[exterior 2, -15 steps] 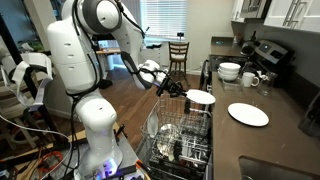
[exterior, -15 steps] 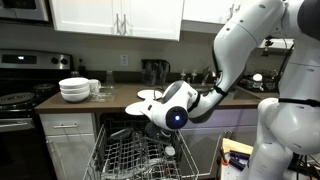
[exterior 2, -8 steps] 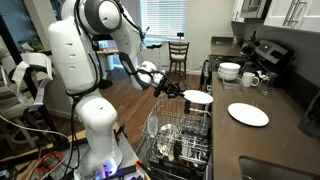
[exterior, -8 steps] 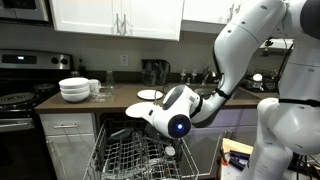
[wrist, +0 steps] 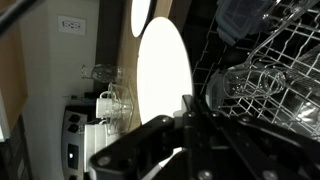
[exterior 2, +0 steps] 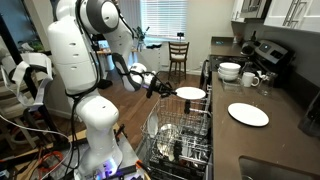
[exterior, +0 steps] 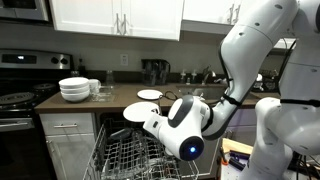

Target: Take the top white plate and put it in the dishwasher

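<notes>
Item 1. The top white plate (exterior 2: 190, 93) is off the counter and held in the air directly above the dishwasher (exterior 2: 180, 135). It lies roughly level and is clear of the wire rack below it. In both exterior views it sits over the drawn-out rack, at about counter height (exterior: 135, 112). In the wrist view it fills the centre as a plain white oval (wrist: 163, 72).

Item 2. The gripper (exterior 2: 172, 92) is clamped on the rim of the plate from the room side of the dishwasher. The dark fingers (wrist: 188, 118) meet the plate edge in the wrist view. The arm reaches in above the dishwasher's open front.

Item 3. The dishwasher stands open with its light wire rack (exterior: 130, 155) pulled out. A few dishes stand in the rack; their kind cannot be told.

Item 4. On the counter just beside the dishwasher lies a second white plate (exterior 2: 248, 114), flat and well apart from the held one.

Item 5. Farther along the counter from the dishwasher stands a stack of white bowls (exterior: 74, 89), with glassware (exterior: 100, 88) just beside it.

Item 6. Beyond the bowls, away from the dishwasher, is the stove (exterior: 15, 100).
</notes>
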`<state>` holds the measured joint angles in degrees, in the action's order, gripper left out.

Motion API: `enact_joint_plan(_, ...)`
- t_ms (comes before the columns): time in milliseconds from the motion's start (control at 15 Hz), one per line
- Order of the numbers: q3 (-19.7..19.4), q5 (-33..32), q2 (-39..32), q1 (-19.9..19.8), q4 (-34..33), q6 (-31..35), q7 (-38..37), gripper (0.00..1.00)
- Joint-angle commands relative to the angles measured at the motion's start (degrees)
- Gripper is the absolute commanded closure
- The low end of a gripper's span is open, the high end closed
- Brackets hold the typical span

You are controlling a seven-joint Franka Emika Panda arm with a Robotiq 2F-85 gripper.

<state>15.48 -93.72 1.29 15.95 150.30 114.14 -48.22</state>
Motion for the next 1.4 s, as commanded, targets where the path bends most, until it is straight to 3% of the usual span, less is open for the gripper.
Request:
enact_joint_plan(0, 1.7, 1.6, 3.1, 1.7, 2.4, 0.0, -2.3, 0.98)
enact_joint_plan(400, 1.4, 4.5, 6.6, 2.1, 4.0, 7.4, -1.6, 0.98)
enact_joint_plan(867, -1.8, 7.4, 11.5, 1.1, 5.8, 15.3, 1.7, 0.98)
enact_joint_plan(1333, -4.5, 12.5, 16.1, 0.9, 6.8, 18.1, 9.1, 0.99)
